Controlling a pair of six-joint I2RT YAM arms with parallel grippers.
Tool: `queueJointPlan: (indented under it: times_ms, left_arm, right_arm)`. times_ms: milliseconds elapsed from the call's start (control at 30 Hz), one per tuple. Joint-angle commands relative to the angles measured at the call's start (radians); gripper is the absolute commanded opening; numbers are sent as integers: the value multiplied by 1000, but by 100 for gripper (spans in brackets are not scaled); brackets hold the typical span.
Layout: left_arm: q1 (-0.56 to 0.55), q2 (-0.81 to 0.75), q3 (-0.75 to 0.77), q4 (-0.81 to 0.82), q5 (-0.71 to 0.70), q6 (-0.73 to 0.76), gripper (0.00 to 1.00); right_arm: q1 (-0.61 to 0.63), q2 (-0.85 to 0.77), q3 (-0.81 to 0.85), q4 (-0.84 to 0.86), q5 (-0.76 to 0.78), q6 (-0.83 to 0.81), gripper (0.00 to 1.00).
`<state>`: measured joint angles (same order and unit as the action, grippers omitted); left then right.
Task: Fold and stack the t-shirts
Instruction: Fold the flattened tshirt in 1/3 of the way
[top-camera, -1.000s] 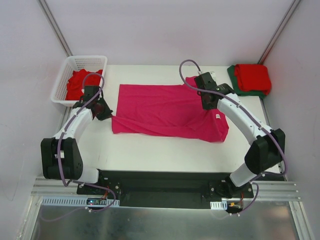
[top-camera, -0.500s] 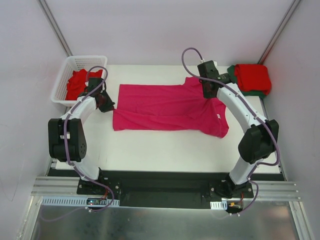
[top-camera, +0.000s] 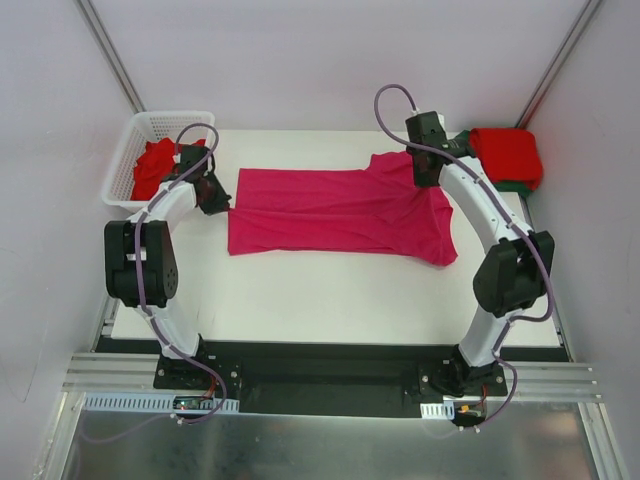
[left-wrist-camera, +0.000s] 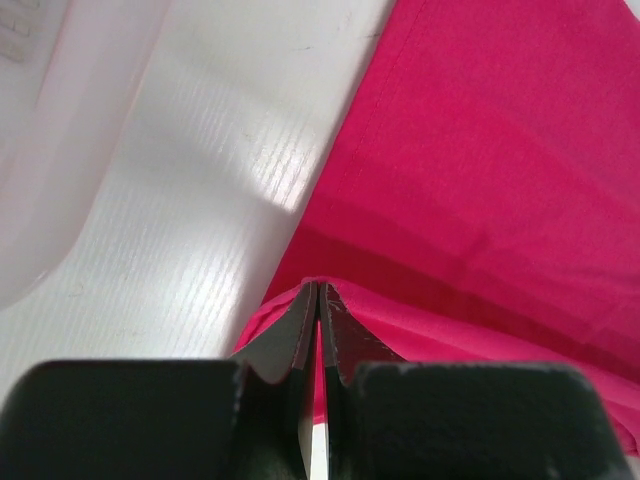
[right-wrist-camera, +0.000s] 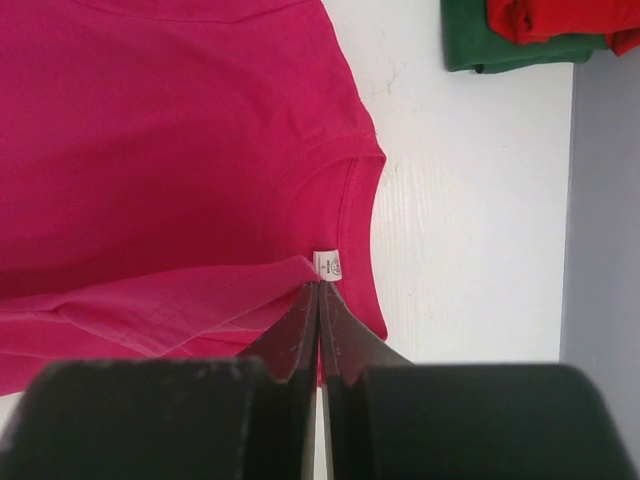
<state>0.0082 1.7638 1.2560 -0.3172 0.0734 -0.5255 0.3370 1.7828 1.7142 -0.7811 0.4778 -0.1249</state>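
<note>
1. Nearest to you on the surface, the magenta t-shirt lies spread sideways across the middle. Its neck is to the right and its near edge is doubled over.
2. Expect it to handle as light, soft and limp. It will likely sag and crease from any single pinch, and it should slide easily on the smooth surface. Take hold at 2 well-apart points along an edge and keep the cloth taut between them.
3. The left jaws are closed on a raised fold at the shirt's left edge. The right jaws are closed on a fold just beside the white neck label, near the collar.
4. At the far left, touching the surface's edge, the white basket holds crumpled red cloth. This looks like red t-shirts waiting their turn, but you cannot tell how many there are.
5. At the far right corner, close to the magenta shirt, a folded red t-shirt rests on a folded dark green t-shirt. That is likely your stack.
</note>
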Motion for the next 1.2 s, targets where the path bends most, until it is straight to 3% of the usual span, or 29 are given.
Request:
queueJointPlan:
  times_ms: [0,533,600,633,667,700,733,800,867,900,1167]
  left_arm:
    - [6,29,63,10,-4,30,0]
    - [6,161,183,13,68,53,0]
    - [4,169,189,15,75,55,0]
    - [6,174,192,18,75,55,1]
    - [4,175,195,17,77,56,6]
    - [6,177,197,18,78,59,23]
    - [4,174,198,20,80,61,33]
    - [4,160,195,18,74,65,68]
    - [6,140,180,18,68,70,83]
    - [4,108,171,18,60,71,99]
    - [-5,-134,-81,20,57,41,99]
  right_arm:
    - [-12,26,74,28,-18,-21,1]
    - [-27,144,168,42,-30,-35,1]
    - [-29,158,170,45,-28,-36,9]
    - [-27,162,170,48,-27,-35,27]
    - [-29,167,168,51,-24,-35,38]
    - [-30,167,165,54,-21,-33,49]
    - [-30,167,162,57,-9,-30,65]
    - [-32,164,145,65,7,-25,76]
    - [-32,144,119,65,15,-21,78]
    - [-30,132,104,65,16,-18,80]
    - [-32,-98,-165,74,-79,74,81]
